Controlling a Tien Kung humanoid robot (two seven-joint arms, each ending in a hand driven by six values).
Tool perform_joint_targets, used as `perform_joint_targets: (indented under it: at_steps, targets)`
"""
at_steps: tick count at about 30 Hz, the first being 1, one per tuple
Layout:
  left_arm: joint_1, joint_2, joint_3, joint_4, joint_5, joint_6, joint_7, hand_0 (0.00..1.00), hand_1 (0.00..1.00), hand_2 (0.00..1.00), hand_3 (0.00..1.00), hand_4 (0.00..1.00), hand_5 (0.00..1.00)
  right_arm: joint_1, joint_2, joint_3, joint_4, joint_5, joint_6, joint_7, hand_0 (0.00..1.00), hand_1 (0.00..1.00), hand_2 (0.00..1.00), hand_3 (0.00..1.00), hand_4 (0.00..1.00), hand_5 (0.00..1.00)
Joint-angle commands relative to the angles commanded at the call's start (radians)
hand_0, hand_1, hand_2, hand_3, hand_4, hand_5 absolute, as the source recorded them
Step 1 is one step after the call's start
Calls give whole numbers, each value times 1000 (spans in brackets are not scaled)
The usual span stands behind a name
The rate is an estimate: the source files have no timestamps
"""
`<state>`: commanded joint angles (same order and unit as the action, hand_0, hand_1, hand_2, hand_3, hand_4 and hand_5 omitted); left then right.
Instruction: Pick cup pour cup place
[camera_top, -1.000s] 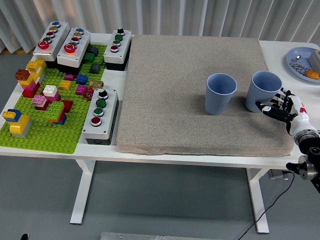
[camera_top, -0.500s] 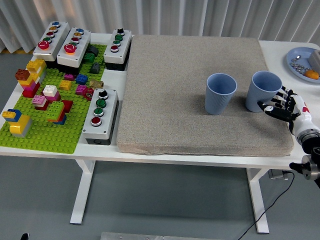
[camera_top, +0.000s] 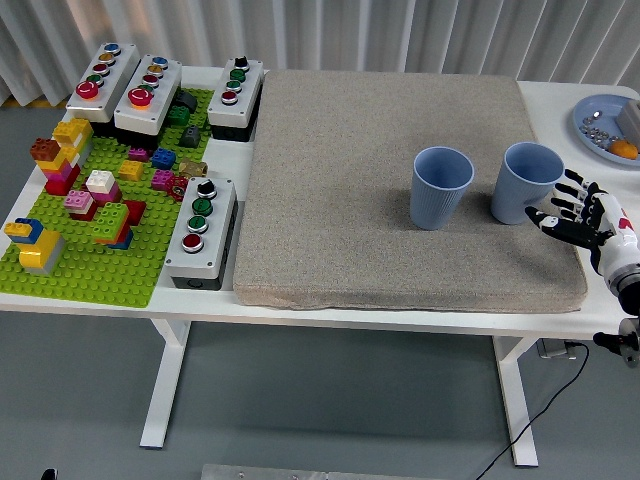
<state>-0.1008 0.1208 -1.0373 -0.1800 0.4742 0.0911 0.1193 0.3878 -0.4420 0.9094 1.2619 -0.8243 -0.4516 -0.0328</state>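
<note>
Where curtains hang, mat covers table.

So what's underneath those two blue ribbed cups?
Both the left blue ribbed cup and the right blue ribbed cup stand on a thick beige fabric pad, which covers the white table. Whatever lies beneath the pad is hidden.
</note>
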Motion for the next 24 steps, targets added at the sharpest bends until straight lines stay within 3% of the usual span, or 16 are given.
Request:
perform_joint_targets:
  at_steps: [14,24]
  targets:
    - [3,1,-3,0,2,0,1,705,663,732,669,473,976,-62,-40,52,75,-2,-13,-3,929,797,850,919,860,274]
    - [0,5,-11,0,9,0,1,705,663,731,669,474,974,-13,-50,96,113,-37,-28,-14,929,797,849,917,860,278]
